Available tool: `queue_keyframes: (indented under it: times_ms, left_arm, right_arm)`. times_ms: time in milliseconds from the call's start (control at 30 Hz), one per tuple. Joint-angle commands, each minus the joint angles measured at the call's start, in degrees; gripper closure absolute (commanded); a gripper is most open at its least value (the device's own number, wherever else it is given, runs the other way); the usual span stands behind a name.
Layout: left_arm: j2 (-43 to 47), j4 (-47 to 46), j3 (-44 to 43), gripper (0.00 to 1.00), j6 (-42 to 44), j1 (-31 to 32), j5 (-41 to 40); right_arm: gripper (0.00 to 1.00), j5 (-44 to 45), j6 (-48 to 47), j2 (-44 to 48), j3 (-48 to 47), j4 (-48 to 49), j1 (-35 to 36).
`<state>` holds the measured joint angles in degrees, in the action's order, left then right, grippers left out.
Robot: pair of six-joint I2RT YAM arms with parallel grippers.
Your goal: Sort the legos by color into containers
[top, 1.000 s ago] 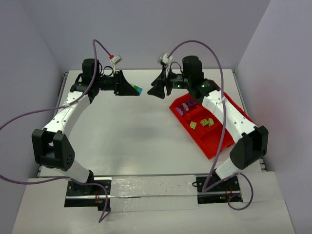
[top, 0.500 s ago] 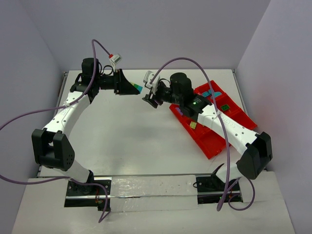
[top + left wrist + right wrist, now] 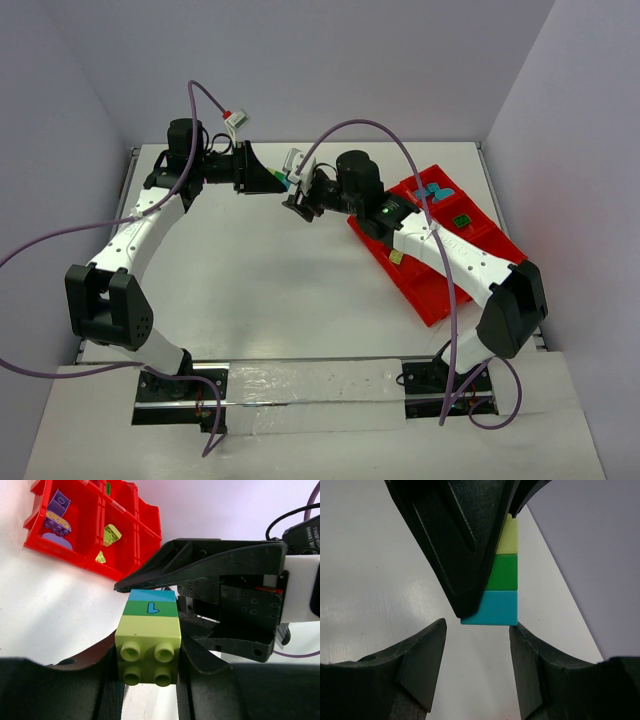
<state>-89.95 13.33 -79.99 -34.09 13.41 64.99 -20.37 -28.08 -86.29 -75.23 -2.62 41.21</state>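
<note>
My left gripper (image 3: 148,672) is shut on a three-brick stack (image 3: 150,630): pale yellow nearest the wrist, then green, then cyan at the far end. The stack is held above the table at the back centre (image 3: 284,180). My right gripper (image 3: 477,630) is open and faces the stack's cyan end (image 3: 492,607). Its right fingertip (image 3: 525,640) is at the cyan brick's corner and its left fingertip stands apart. The left gripper's finger (image 3: 455,540) covers part of the stack. The red tray (image 3: 432,292) holds cyan bricks (image 3: 432,190), a green brick (image 3: 461,219) and a yellow piece (image 3: 397,257).
In the left wrist view the tray (image 3: 75,556) shows purple bricks (image 3: 57,515), yellow pieces (image 3: 111,534) and a green brick (image 3: 108,488) in separate compartments. The right arm (image 3: 450,255) lies over the tray. Walls close the table at the back and sides.
</note>
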Motion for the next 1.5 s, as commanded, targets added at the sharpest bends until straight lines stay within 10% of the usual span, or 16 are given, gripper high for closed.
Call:
queue_keyframes:
  times_ms: [0,900,1467]
  left_arm:
    - [1.1,-0.5,-1.8,1.0,0.8,0.4,0.0]
    - [0.8,-0.4,-1.5,1.0,1.5,0.3,0.1]
    - [1.1,0.8,-1.5,1.0,2.9,0.3,0.2]
  right_arm:
    - [0.4,-0.4,0.8,0.3,-3.4,5.1,0.6]
    - [0.38,4.1,0.1,0.0,-4.4,5.7,0.7]
    - [0.98,3.3,1.1,0.0,-4.6,6.3,0.8]
